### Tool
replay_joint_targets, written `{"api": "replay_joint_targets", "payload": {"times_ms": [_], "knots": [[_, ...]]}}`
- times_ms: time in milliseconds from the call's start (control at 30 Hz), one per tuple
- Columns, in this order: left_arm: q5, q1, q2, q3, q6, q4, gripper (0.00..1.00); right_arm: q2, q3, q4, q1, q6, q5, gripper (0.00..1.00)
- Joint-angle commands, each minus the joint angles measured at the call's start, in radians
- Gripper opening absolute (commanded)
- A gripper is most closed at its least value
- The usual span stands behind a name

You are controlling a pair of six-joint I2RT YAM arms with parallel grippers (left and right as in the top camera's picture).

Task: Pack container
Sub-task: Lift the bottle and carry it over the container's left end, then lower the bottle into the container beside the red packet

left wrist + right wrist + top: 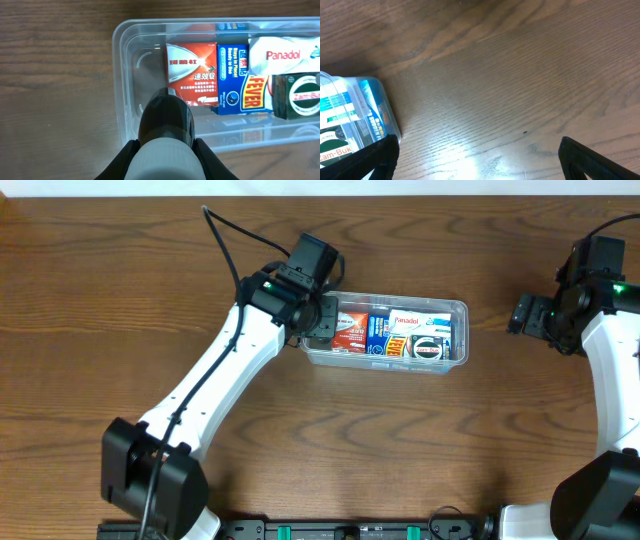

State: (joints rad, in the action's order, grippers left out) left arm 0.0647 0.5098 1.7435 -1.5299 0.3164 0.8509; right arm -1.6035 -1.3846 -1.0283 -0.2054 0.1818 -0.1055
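Observation:
The clear plastic container (455,308) lies on the wooden table and holds a red box (350,328), a blue box (378,332), a white Panadol box (420,320) and a dark Zam-Buk box (432,348). My left gripper (318,318) is shut on a dark bottle with a white cap (166,122) and holds it over the container's bare left end (127,60). The red box (192,72) and blue box (235,80) lie just beyond the bottle. My right gripper (520,315) is open and empty, right of the container (370,107).
The wooden table (120,300) stretches all round the container. The left arm's cable (225,250) loops over the table behind the arm.

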Motion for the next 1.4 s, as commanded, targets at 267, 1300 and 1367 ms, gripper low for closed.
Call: {"api": "replay_joint_targets", "payload": {"times_ms": [267, 1300, 1367], "knots": [[-0.005, 0.013, 0.043, -0.012, 0.011, -0.033, 0.06, -0.003, -0.003, 0.000, -0.003, -0.007, -0.006, 0.99], [-0.130, 0.089, 0.043, -0.012, 0.061, 0.048, 0.06, -0.003, -0.003, 0.000, -0.003, -0.007, -0.006, 0.99], [-0.130, 0.089, 0.044, -0.012, 0.072, 0.032, 0.06, -0.003, -0.003, 0.000, -0.003, -0.007, -0.006, 0.99]]}}
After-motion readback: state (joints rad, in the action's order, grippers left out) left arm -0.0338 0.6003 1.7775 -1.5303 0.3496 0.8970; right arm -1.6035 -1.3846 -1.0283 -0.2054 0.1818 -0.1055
